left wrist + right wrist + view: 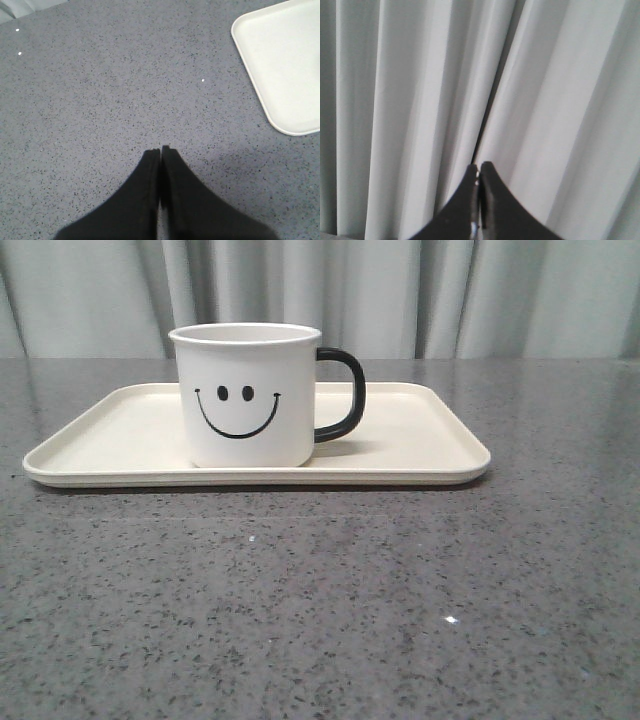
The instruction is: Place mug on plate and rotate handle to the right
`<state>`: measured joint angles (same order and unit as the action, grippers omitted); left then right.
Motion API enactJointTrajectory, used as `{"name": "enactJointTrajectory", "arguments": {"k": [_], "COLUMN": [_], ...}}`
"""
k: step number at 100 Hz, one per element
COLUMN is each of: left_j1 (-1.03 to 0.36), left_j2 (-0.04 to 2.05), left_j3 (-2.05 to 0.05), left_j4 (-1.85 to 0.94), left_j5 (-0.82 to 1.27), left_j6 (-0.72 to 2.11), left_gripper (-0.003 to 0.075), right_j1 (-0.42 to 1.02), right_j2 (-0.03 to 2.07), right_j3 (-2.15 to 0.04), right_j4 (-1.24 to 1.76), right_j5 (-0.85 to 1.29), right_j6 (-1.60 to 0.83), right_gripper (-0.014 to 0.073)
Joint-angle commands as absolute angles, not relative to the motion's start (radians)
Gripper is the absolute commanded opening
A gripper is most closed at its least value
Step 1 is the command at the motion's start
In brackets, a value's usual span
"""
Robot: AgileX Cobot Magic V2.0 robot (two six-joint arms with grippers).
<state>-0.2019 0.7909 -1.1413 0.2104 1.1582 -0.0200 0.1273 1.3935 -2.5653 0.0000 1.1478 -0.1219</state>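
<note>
The white smiley-faced mug [246, 395] stood upright on the cream rectangular plate [420, 445], its glossy black handle [342, 395] pointing right. Both claws, left [160, 149] and right [479, 165], were pressed together, empty; best they kept clear, I judged.

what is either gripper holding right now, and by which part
Nothing. The left gripper and right gripper are both shut on air; the mug stands free on the plate.
</note>
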Motion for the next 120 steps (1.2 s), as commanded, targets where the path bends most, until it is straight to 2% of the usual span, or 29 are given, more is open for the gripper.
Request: {"name": "enactJointTrajectory", "arguments": {"k": [1,32,54,68,93,120], "left_j1": [-0.202,-0.202,-0.202,-0.202,-0.202,-0.202], "left_j2": [0.789,0.789,0.789,0.789,0.789,0.789], "left_j3": [-1.166,-1.166,-1.166,-1.166,-1.166,-1.166], "left_j4": [0.216,0.216,0.201,0.201,0.201,0.189], "left_j5": [1.082,1.074,1.060,1.057,1.045,1.023], "left_j6": [-0.027,-0.027,-0.027,-0.027,-0.027,-0.027], "left_gripper": [-0.0020,-0.0020,-0.0020,-0.0020,-0.0020,-0.0020], "right_j1": [0.122,0.122,0.123,0.123,0.123,0.123], "right_j2": [1.359,1.306,1.258,1.135,0.792,0.550], "right_j3": [-2.582,-2.580,-2.472,-2.250,-1.632,-1.147], "right_j4": [-0.022,-0.314,-0.286,-0.290,-0.296,-0.329], "right_j5": [1.097,1.118,1.052,0.943,0.628,0.607], "right_j6": [-0.112,0.000,0.006,0.007,0.079,0.110], "right_gripper": [-0.0109,-0.0109,-0.0109,-0.0109,-0.0109,-0.0109]}}
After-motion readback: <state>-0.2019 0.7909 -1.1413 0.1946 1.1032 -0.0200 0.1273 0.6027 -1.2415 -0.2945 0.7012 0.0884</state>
